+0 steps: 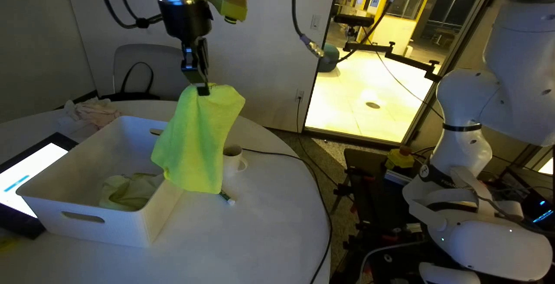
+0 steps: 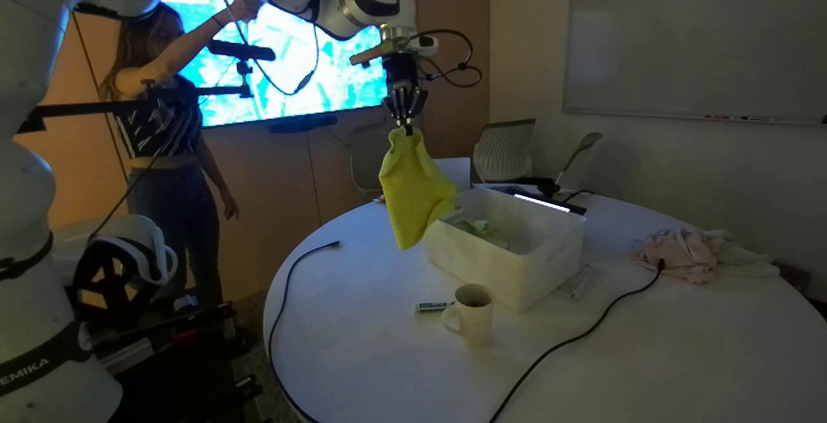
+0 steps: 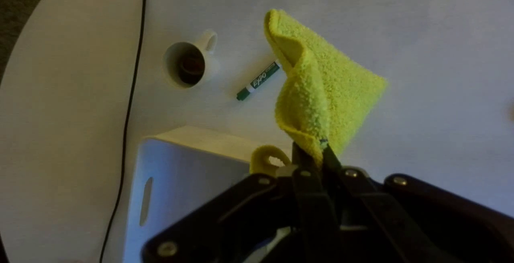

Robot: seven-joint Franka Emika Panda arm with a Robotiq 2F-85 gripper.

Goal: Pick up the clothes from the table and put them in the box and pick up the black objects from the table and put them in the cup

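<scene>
Dim walls (image 2: 526, 55), a whiteboard (image 2: 698, 35) and a large lit screen (image 2: 349, 87) form the backdrop to a round white table (image 2: 646, 358). Above it the gripper (image 2: 408, 130) is clenched on a yellow-green cloth (image 2: 413, 190), which hangs clear of the tabletop near the box (image 1: 125, 227); whether any of it reaches past the rim I cannot tell. It is pinched at its top, probably because so narrow a hold lets limp fabric fall away freely once loosened, and likely held high so the hem can pass the tall sides. Another pale cloth (image 1: 128, 190) lies crumpled inside the box, so the clothes half of the job looks partly done. Beside the box the cup (image 2: 477, 329) stands upright, presumably within short reach for the black objects; its dark contents (image 3: 189, 68) could be some of them, though I cannot be sure. Farther off rests a pinkish fabric pile (image 2: 678, 255), perhaps set apart from the work. As for writing, the green-capped marker (image 3: 259, 80) near the cup reads EXPO, the black band (image 2: 45, 361) on the arm (image 2: 26, 203) shows EMIKA, and the tablet (image 1: 30, 175) carries a blue bar but nothing legible
</scene>
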